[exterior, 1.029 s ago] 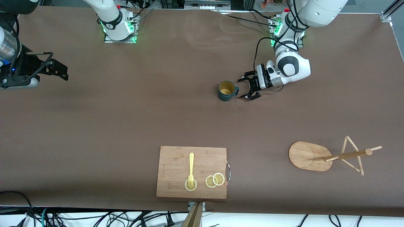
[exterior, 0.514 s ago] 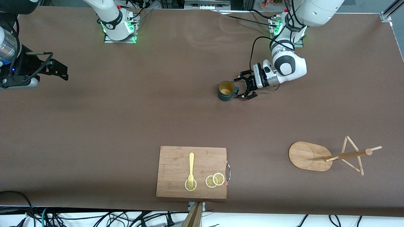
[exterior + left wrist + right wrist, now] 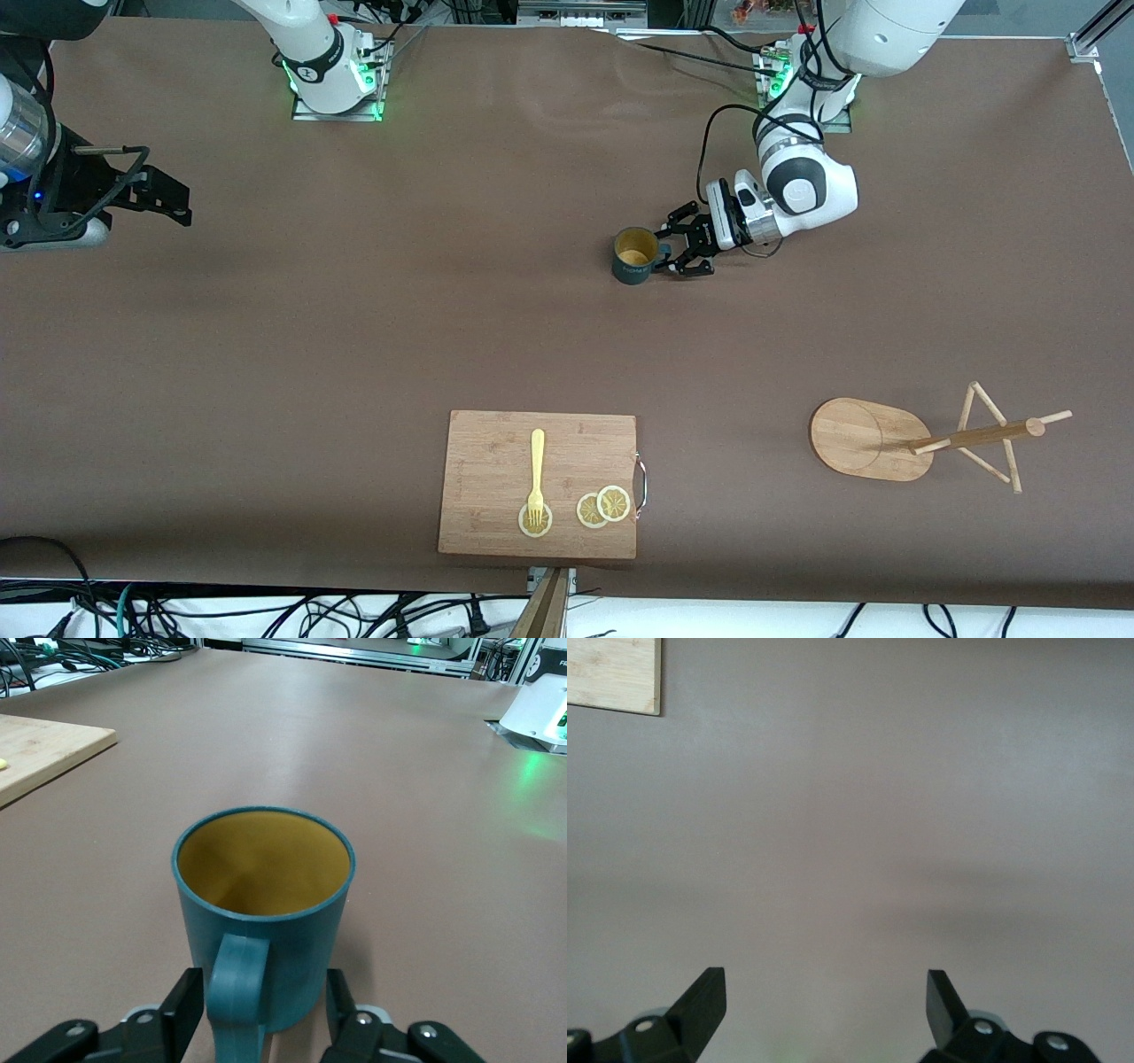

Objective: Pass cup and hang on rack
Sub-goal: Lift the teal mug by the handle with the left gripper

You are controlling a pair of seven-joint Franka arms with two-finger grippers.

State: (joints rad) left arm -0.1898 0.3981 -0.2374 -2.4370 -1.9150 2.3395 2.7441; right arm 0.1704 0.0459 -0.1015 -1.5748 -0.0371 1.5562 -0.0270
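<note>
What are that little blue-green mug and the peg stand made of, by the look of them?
The cup, its handle between the left pincer's fingers: probably matte plastic or glazed ceramic, with an even teal outside, a mustard inside and little shine. The rack: light unpainted wood, possibly bamboo, with pale grain on its oval base and thin dowel pegs.

The teal cup [image 3: 635,257] is showing a mustard-yellow inside on the brown table [image 3: 354,337], while the pale wooden rack [image 3: 921,439] is empty and the cutting board [image 3: 496,461] is carrying a yellow fork [image 3: 536,474] and lemon slices [image 3: 603,506].
</note>
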